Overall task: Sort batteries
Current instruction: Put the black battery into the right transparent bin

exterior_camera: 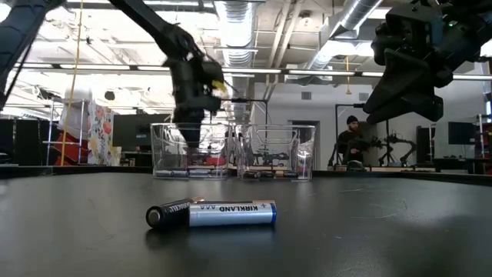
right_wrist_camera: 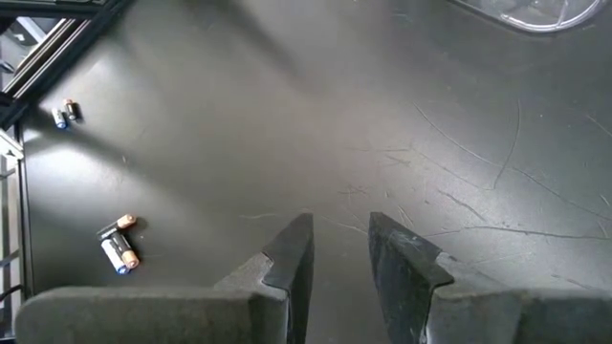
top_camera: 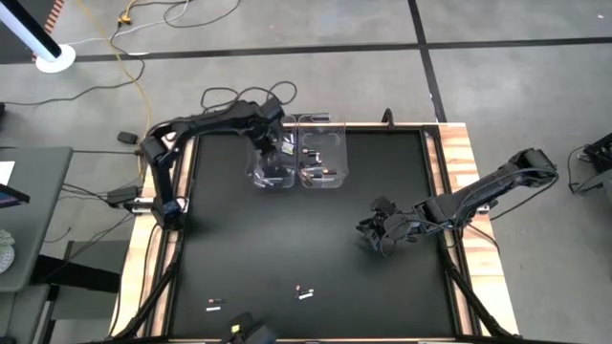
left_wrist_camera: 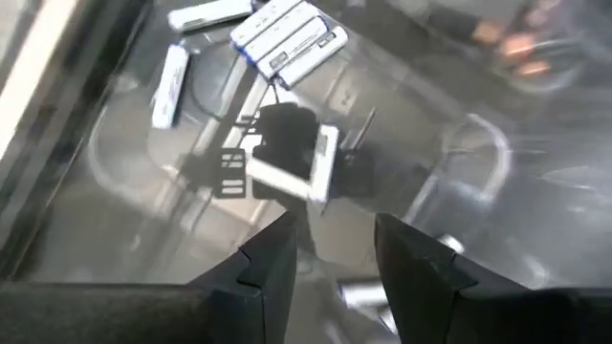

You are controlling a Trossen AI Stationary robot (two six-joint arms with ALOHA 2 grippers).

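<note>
My left gripper (top_camera: 271, 153) is over the left clear bin (top_camera: 256, 174), fingers open (left_wrist_camera: 335, 225) and pointing down into it, holding nothing. Several white batteries (left_wrist_camera: 287, 36) lie in that bin. Another white battery (left_wrist_camera: 282, 179) shows just beyond the fingertips, apart from them. My right gripper (top_camera: 373, 229) hangs open and empty (right_wrist_camera: 340, 222) above the bare mat at the table's right. Loose batteries lie near the front edge (top_camera: 306, 292) (top_camera: 215, 306). They also show in the right wrist view (right_wrist_camera: 120, 248) (right_wrist_camera: 65, 113) and the low view (exterior_camera: 215, 214).
A second clear bin (top_camera: 335, 177) stands right of the first, with batteries in it (exterior_camera: 269, 174). The black mat (top_camera: 287, 239) has wooden edges left and right. Cables lie on the floor beyond the far edge. A person sits far behind the table (exterior_camera: 352, 142).
</note>
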